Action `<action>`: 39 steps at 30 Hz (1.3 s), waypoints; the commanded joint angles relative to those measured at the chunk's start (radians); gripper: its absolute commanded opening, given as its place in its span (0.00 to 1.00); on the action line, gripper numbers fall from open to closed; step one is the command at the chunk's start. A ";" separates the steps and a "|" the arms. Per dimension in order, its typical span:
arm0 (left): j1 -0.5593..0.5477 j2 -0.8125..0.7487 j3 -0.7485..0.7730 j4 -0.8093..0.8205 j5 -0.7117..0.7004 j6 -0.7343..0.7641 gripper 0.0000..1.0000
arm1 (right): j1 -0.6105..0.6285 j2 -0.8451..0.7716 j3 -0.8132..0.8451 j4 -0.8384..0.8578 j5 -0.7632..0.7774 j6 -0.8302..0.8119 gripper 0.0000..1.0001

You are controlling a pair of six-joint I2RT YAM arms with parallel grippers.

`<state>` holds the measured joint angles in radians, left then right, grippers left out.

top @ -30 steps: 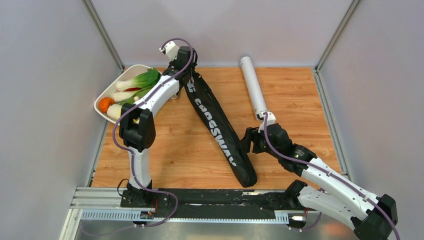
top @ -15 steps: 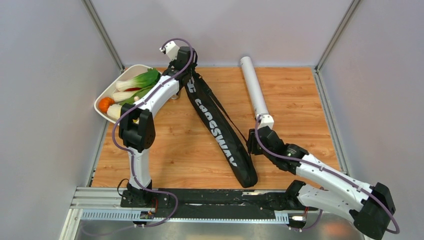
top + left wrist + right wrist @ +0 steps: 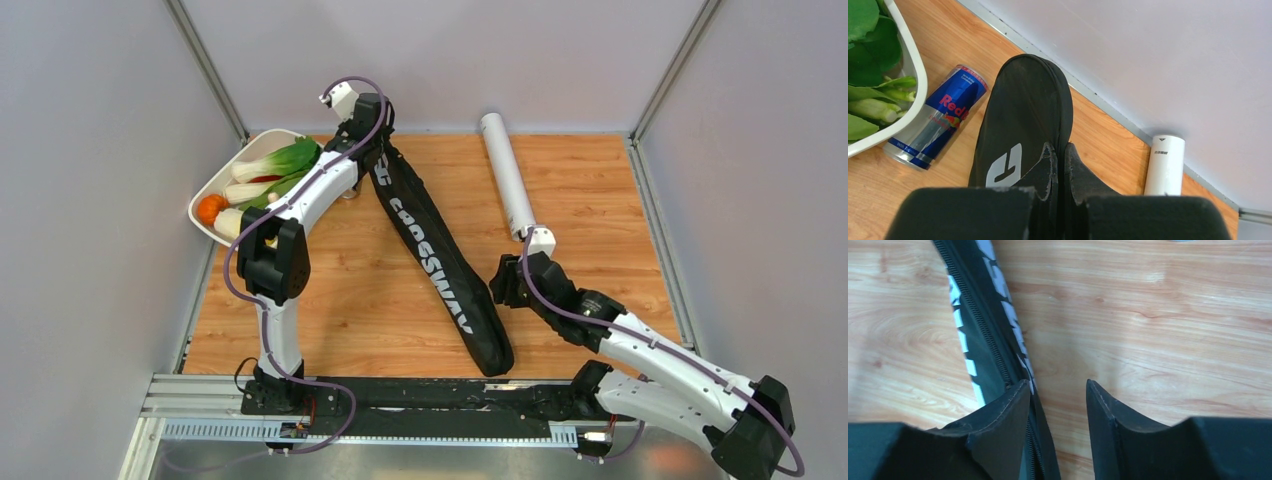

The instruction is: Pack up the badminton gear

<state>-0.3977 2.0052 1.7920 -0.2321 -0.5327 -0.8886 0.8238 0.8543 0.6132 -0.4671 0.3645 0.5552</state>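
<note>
Bag [image 3: 440,265] slants, its far end held up off the table, long axis on a diagonal: one end at the far left, the other near centre, close to the arm bases. Lettering faces up.

Left gripper [image 3: 1059,150] holds up the far end of the bag. Its fingers [image 3: 1048,165] are pressed together on the black fabric. We cannot tell whether it is cloth or a pull tab that is pinched between them.

Right gripper [image 3: 500,285] is low over the table on the right side of the bag, towards its near end. Fingers are apart. From its wrist camera, the left finger overlaps the bag's edge and the right finger stands over bare wood, so the gap between them is just off the bag, not astride it. The zip [image 3: 979,320] runs away from that left finger, up and to the left along the bag's length.

Tube [image 3: 507,175] lies beyond the right gripper, its near end close to that wrist and its far end by the back wall. It is apart from the bag.

No rackets or shuttlecocks show in any view; we cannot tell if they are inside.

Our reading: the right arm is the nearer one to the near half of the bag and to the tube. Any grip on the bag edge or zip needs a small shift leftward.

Tray [image 3: 922,75] and can [image 3: 935,122] lie left of the bag's far end, out of the way.
</note>
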 commanded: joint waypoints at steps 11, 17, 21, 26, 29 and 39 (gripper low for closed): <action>-0.016 -0.053 0.016 -0.003 -0.040 0.019 0.00 | 0.119 -0.154 -0.085 0.164 -0.096 0.327 0.49; -0.018 -0.055 0.005 -0.009 -0.041 0.013 0.00 | 0.121 -0.117 -0.164 0.248 -0.079 0.360 0.48; -0.018 -0.058 0.003 -0.007 -0.041 0.013 0.00 | 0.123 -0.039 -0.165 0.264 -0.039 0.372 0.48; -0.019 -0.060 0.002 -0.003 -0.033 0.010 0.00 | 0.129 0.051 -0.135 0.284 0.040 0.341 0.48; -0.020 -0.060 0.001 -0.001 -0.031 0.010 0.00 | 0.134 0.104 -0.119 0.283 0.080 0.335 0.48; -0.020 -0.063 -0.015 0.015 -0.030 0.010 0.00 | 0.160 0.160 -0.118 0.308 0.153 0.345 0.27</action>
<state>-0.4103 2.0045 1.7908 -0.2417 -0.5564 -0.8963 0.9794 1.0157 0.4671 -0.1955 0.4366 0.8989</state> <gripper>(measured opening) 0.029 0.308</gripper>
